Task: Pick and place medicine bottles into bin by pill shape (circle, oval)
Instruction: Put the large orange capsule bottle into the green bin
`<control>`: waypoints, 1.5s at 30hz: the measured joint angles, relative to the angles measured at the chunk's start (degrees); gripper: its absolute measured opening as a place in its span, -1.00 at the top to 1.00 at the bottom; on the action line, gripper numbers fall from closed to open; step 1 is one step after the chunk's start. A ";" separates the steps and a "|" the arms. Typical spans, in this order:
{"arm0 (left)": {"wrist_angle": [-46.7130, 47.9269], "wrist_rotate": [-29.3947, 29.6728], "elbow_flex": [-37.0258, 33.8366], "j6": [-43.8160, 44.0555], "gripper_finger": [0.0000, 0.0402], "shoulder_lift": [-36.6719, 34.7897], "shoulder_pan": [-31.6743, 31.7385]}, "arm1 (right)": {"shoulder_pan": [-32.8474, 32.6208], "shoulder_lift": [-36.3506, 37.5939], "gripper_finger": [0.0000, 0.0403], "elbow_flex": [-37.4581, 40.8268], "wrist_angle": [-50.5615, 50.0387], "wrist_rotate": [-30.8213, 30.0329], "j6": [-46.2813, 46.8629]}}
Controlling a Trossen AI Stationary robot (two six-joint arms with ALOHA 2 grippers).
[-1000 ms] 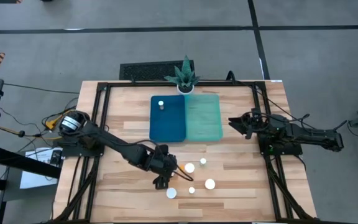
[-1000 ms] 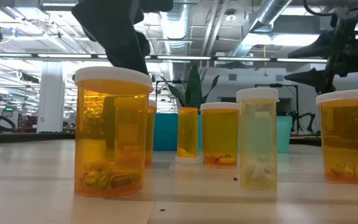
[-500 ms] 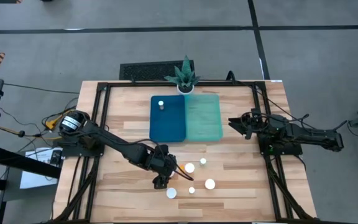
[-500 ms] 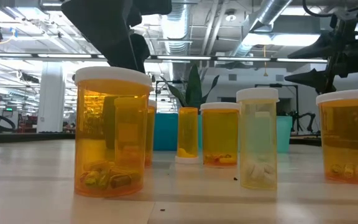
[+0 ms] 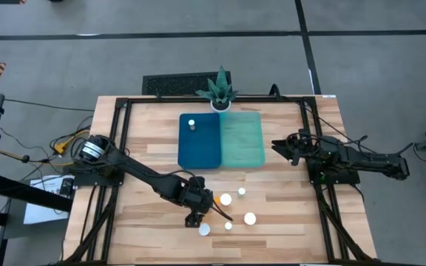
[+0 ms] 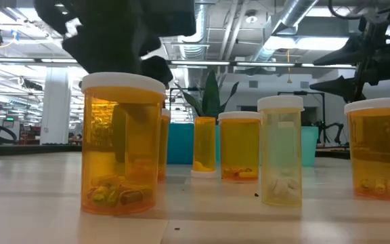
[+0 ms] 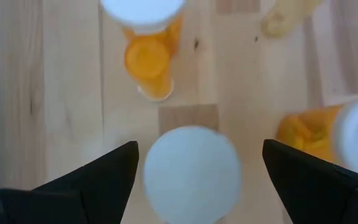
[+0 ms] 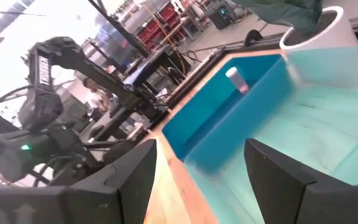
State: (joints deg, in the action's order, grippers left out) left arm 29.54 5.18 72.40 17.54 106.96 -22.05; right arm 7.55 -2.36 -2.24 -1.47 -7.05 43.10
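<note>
Nearest the low camera stands a wide amber bottle [image 6: 122, 142] with a white cap, oval capsules lying at its base. The left gripper [image 5: 195, 216] now hangs directly over this near-edge bottle, having lowered over the past second. In the left wrist view the white cap [image 7: 191, 173] sits between the two dark fingers [image 7: 101, 180], which stand wide apart and touch nothing; the pincer widened further within that second and carries no bottle.

Just beyond lie the remaining loose bottles [image 5: 226, 199], a cluster of white caps on the wooden table [image 5: 139, 133]; in the low view one paler bottle [image 6: 280, 150] holds whitish pills.

Farther back, the dark blue bin [image 5: 199, 140] holds one bottle [image 5: 191, 124], and the pale green bin [image 5: 242, 139] beside it shows none. A potted plant [image 5: 220, 92] stands behind both.

The right gripper [image 5: 281, 145] waits by the green bin, fingers parted and empty.

Judgement: the lowering and opening suggest alignment for a further descent on the capped bottle; sorting appears barely begun.
</note>
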 joint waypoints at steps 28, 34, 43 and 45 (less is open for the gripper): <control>1.16 0.09 0.82 3.79 -0.08 0.02 0.48 | -0.06 0.12 -0.27 0.00 0.04 -0.02 -0.01; 7.42 -0.88 6.85 2.94 0.00 0.02 2.10 | -0.06 0.12 -0.27 0.00 0.06 -0.02 -0.01; 17.42 -0.71 15.74 -0.71 -0.07 -0.02 5.91 | -0.06 0.12 -0.27 0.00 0.09 -0.04 -0.01; 19.33 -0.73 17.21 -1.41 -0.06 -0.02 7.06 | -0.06 0.12 -0.27 0.00 0.09 -0.04 -0.03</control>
State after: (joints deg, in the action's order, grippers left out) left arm 48.87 4.45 89.61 16.13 106.94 -14.99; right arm 7.49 -2.24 -2.24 -1.39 -7.09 43.07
